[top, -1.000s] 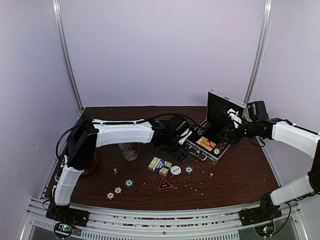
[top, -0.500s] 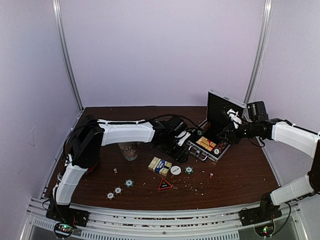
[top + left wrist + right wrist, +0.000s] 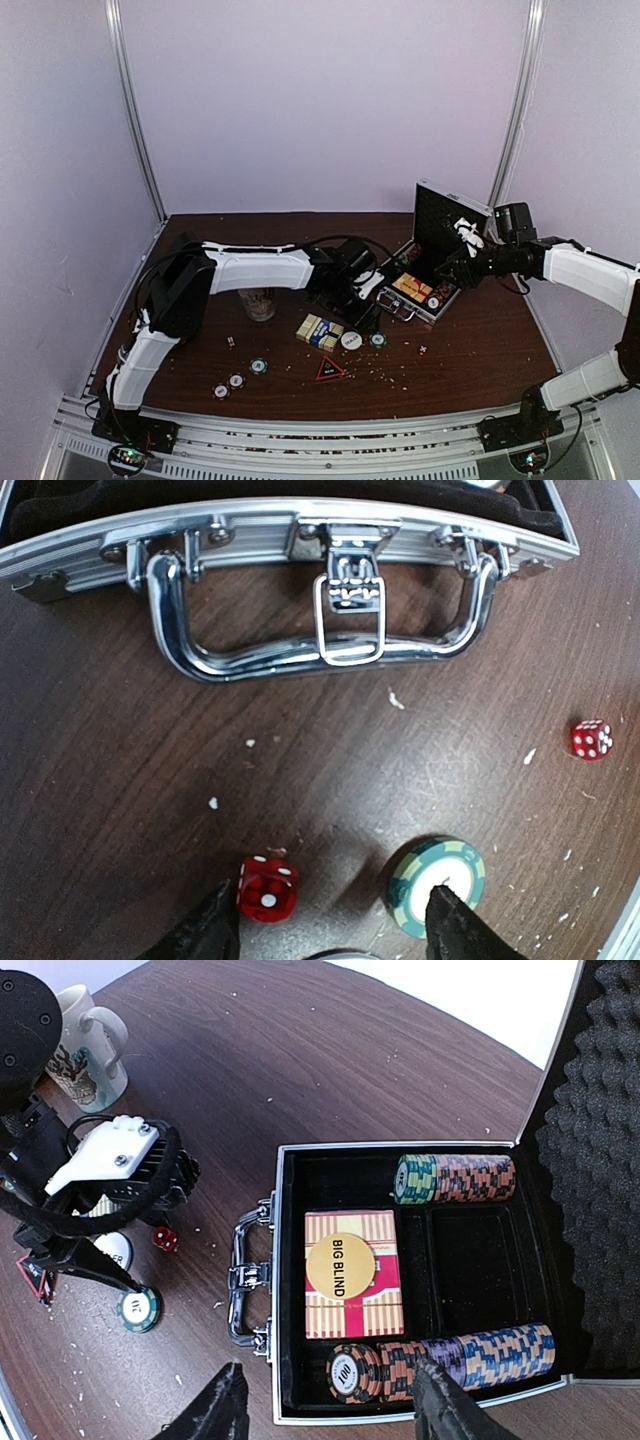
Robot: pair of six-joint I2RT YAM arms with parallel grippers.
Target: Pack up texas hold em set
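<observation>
Your left claw [image 3: 330, 930] hangs open low over the table [image 3: 120, 780], and your right claw [image 3: 330, 1405] is open too, above the briefcase [image 3: 400, 1145]. That case lies open with its lid [image 3: 600, 1160] up and two rows of chips [image 3: 455, 1178] inside. In front of its handle [image 3: 250, 660], one left finger [image 3: 455, 930] sits over a green chip [image 3: 425, 875], with a red die [image 3: 267, 888] just beside the other finger.
</observation>
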